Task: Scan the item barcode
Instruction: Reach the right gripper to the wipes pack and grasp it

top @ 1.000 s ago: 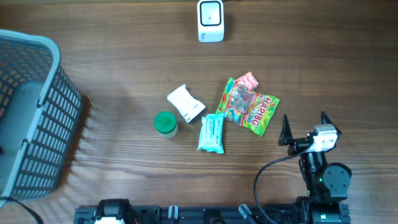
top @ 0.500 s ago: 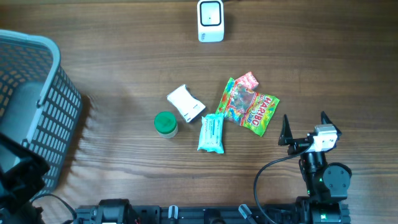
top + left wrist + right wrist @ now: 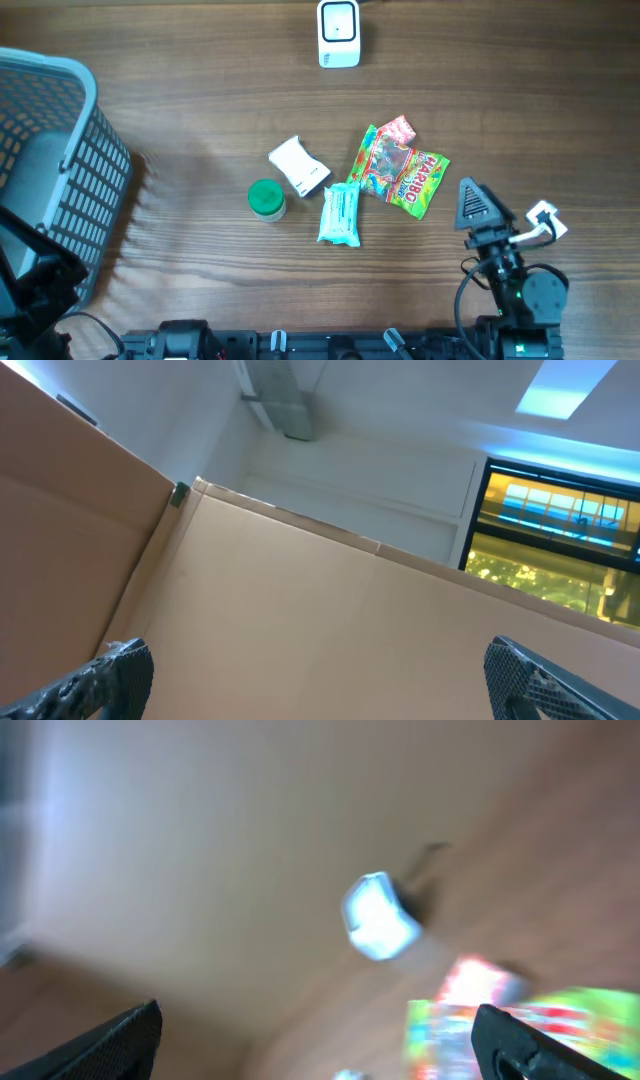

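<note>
The right gripper (image 3: 315, 1020) has just turned. A moment ago it sat flat and still at the lower right of the overhead view. Now it tips up and points to the upper left. Its own camera picture is all blurry, so I think it is moving fast. Its two fingers are wide apart, with nothing between them.

The left arm (image 3: 35, 290) is new too. It has popped into the lower left corner, next to the basket (image 3: 70, 150). The left gripper (image 3: 320, 680) is also spread wide and holds nothing. Its camera looks up at a brown cardboard wall.

The things to scan have not moved. The candy bag (image 3: 402, 170), the blue packet (image 3: 339, 213), the white packet (image 3: 298, 166) and the green tub (image 3: 266, 198) lie in the middle of the table (image 3: 200, 90). The scanner (image 3: 339, 33) stands at the top middle.

So the job is only starting. I think the right gripper goes for the candy bag, since it is nearest.
</note>
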{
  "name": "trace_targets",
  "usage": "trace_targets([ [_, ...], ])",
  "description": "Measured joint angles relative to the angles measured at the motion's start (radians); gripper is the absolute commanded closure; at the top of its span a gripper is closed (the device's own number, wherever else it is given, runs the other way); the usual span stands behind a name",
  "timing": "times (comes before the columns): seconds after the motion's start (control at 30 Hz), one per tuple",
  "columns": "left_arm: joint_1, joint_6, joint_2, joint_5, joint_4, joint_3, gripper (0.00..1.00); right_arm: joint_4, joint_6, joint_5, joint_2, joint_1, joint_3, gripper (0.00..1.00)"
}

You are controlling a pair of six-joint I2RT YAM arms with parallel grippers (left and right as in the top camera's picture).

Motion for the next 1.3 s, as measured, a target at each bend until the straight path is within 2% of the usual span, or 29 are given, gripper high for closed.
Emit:
trace_targets([
  [0.07, 0.000, 0.000, 0.000, 0.000, 0.000, 0.000, 0.00, -0.040, -0.010, -0.087, 0.000, 0.000, 0.012, 0.01],
  [0.17, 0.000, 0.000, -0.001, 0.005, 0.000, 0.000, 0.00, -0.239, -0.053, -0.153, 0.006, 0.000, 0.062, 0.00],
  [0.3, 0.000, 0.000, -0.051, 0.052, -0.014, 0.000, 0.00, -0.421, -0.160, -0.175, 0.100, 0.000, 0.272, 0.00],
  [0.4, 0.000, 0.000, -0.124, 0.063, -0.012, 0.001, 0.00, -0.513, -0.253, -0.178, 0.254, 0.000, 0.459, 0.01],
  [0.57, 0.000, 0.000, -0.194, 0.071, -0.015, 0.002, 0.00, -0.776, -0.412, -0.146, 0.670, 0.033, 0.837, 0.01],
  [0.67, 0.000, 0.000, -0.195, 0.075, -0.019, 0.002, 0.00, -0.996, -0.471, 0.008, 0.939, 0.177, 1.107, 0.01],
  [0.77, 0.000, 0.000, -0.195, 0.075, -0.019, 0.001, 0.00, -1.109, -0.485, 0.200, 1.127, 0.372, 1.310, 0.01],
  [0.83, 0.000, 0.000, -0.195, 0.075, -0.019, 0.001, 0.00, -1.119, -0.480, 0.322, 1.242, 0.517, 1.412, 0.00],
  [0.9, -0.005, 0.000, -0.198, 0.076, -0.019, 0.001, 0.00, -1.115, -0.451, 0.433, 1.349, 0.644, 1.461, 0.00],
  [1.03, -0.038, 0.019, -0.246, 0.059, -0.022, 0.000, 0.00, -1.143, -0.375, 0.495, 1.518, 0.734, 1.467, 0.00],
  [1.13, -0.053, 0.051, -0.346, 0.006, -0.014, 0.006, 0.00, -1.158, -0.335, 0.481, 1.633, 0.738, 1.467, 0.00],
  [1.3, -0.055, 0.061, -0.354, -0.019, -0.019, 0.006, 0.00, -1.127, -0.322, 0.377, 1.651, 0.737, 1.467, 0.00],
])
